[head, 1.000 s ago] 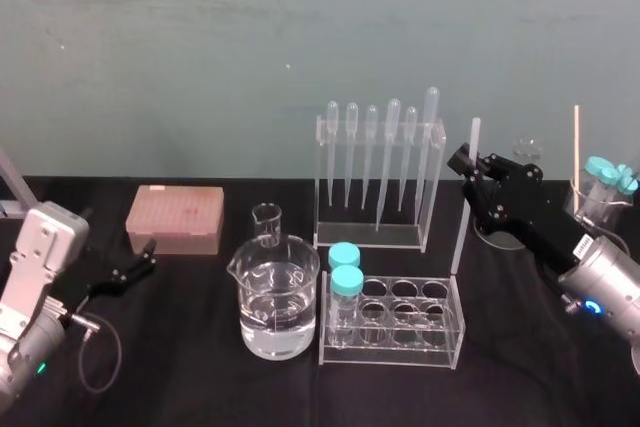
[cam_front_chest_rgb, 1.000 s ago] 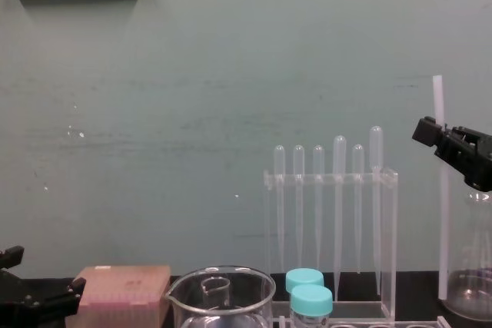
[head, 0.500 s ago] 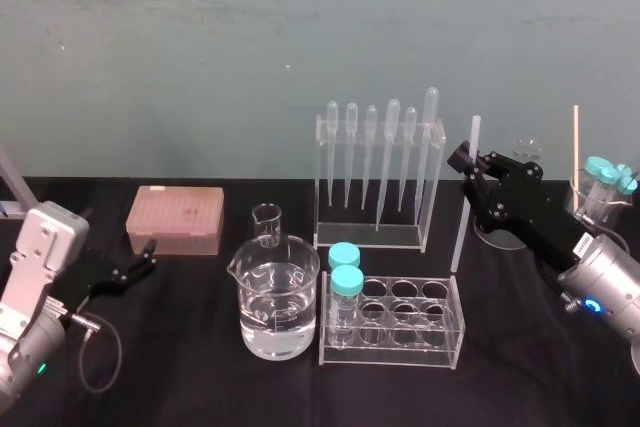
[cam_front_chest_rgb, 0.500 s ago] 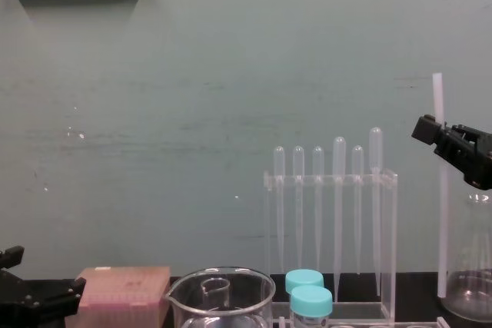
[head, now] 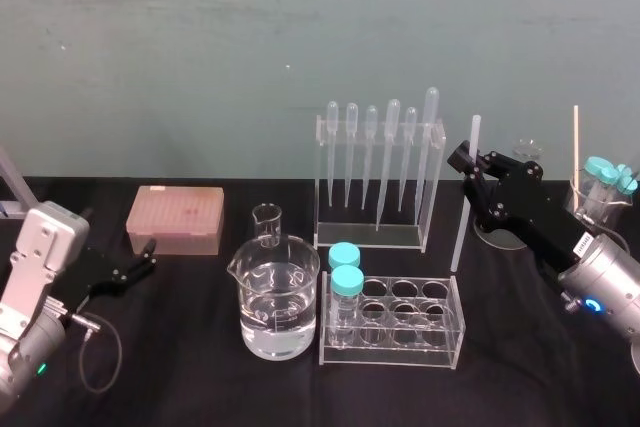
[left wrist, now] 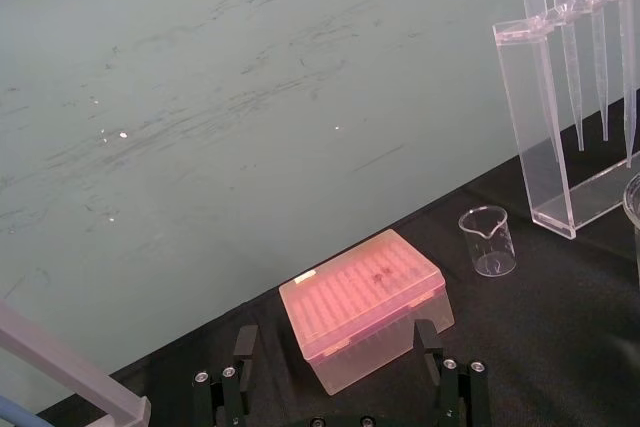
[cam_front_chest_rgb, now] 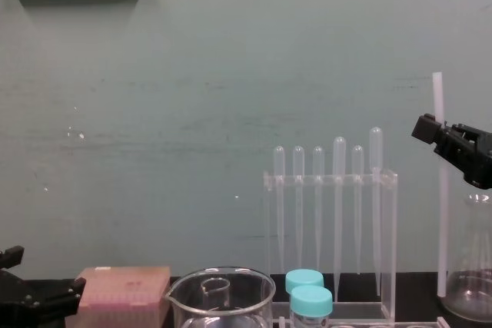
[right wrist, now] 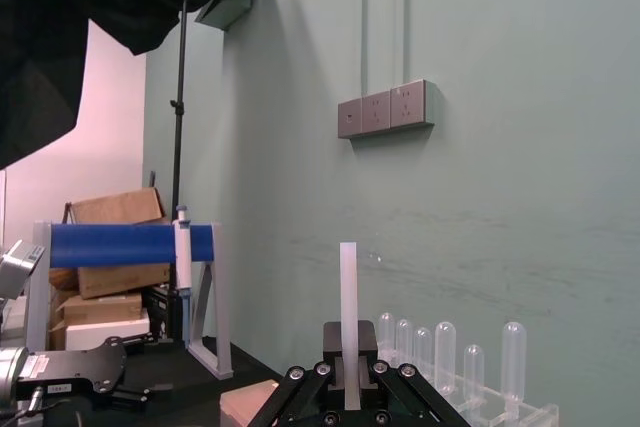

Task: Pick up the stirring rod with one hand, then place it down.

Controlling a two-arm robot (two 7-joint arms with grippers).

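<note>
The rod is standing near upright at the pipette rack's three o'clock. The right gripper is pinching it close to its top end. The left gripper is sitting low at the pink box's seven o'clock, jaws spread.

Lab ware is crowding a black table: a pink tip box is sitting at the left, while a water-filled beaker is standing at the centre with a small beaker behind it. A clear pipette rack is standing farther back, a tube rack resting in front of it.
</note>
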